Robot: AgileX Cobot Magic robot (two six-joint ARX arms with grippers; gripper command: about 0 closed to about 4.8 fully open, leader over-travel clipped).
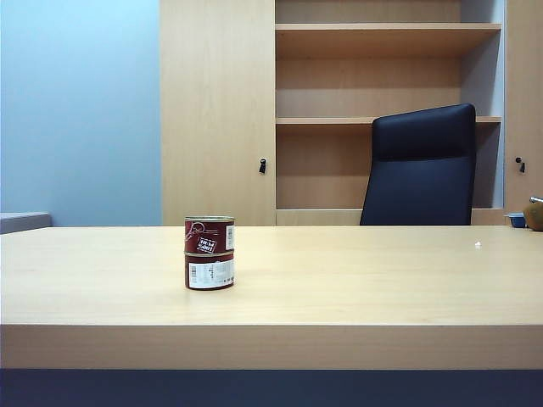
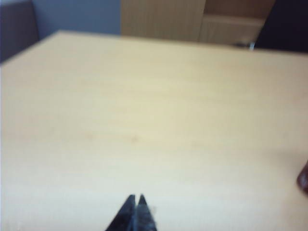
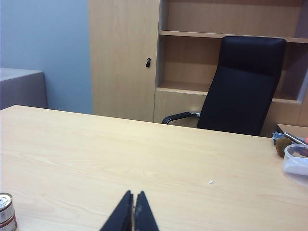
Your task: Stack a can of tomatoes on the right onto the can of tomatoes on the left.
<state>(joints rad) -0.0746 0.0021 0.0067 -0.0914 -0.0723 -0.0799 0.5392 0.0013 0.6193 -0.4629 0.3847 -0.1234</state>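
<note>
Two dark red tomato cans stand stacked on the wooden table (image 1: 356,280), left of the middle. The upper can (image 1: 209,235) rests squarely on the lower can (image 1: 209,272). Neither gripper shows in the exterior view. In the left wrist view my left gripper (image 2: 136,196) is shut and empty over bare tabletop, and the picture is blurred. A dark red sliver (image 2: 303,178) at that frame's edge may be a can. My right gripper (image 3: 134,193) is shut and empty above the table, apart from the can (image 3: 6,211) at the frame's edge.
A black office chair (image 1: 422,165) stands behind the table, in front of a wooden shelf cabinet (image 1: 216,110). At the table's far right lie a clear plastic container (image 3: 296,163) and a small brown object (image 3: 281,147). A tiny white speck (image 1: 478,245) lies on the tabletop.
</note>
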